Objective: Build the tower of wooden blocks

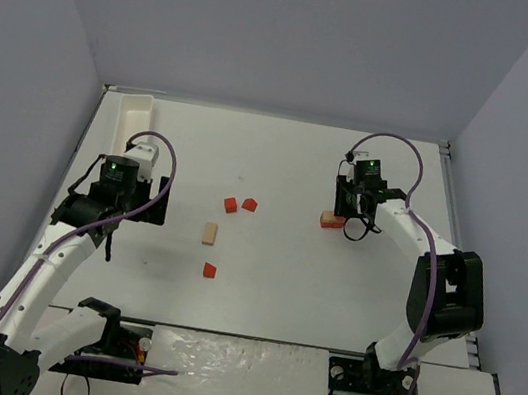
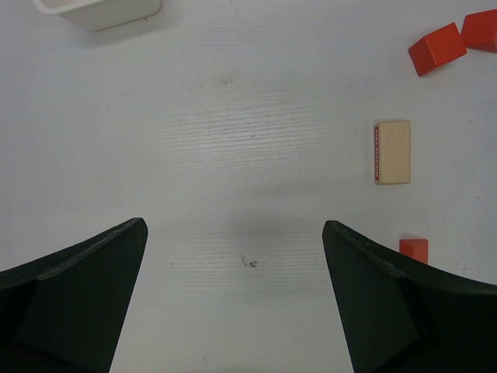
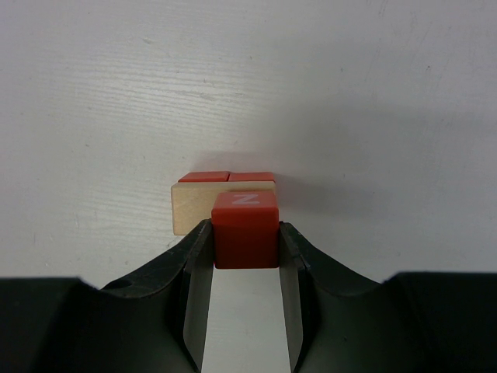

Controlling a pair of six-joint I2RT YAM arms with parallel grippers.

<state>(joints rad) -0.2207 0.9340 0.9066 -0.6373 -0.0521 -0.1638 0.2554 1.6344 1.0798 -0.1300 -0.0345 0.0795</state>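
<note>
The wood block tower [image 1: 331,220] stands at centre right: two red cubes [image 3: 210,176] side by side under a flat tan block [image 3: 192,208]. My right gripper [image 3: 245,242] is shut on a red cube marked N [image 3: 245,214] and holds it over the right part of the tan block; I cannot tell if it rests there. The right gripper shows in the top view [image 1: 349,222] beside the tower. My left gripper [image 2: 233,256] is open and empty above bare table, also seen in the top view [image 1: 146,206].
Loose blocks lie mid-table: two red cubes [image 1: 230,205] [image 1: 249,204], a tan block [image 1: 208,234] and a red one [image 1: 209,271]. The left wrist view shows the tan block [image 2: 392,151] and red cubes [image 2: 436,48] to its right. A long white tray [image 1: 136,113] lies at the back left.
</note>
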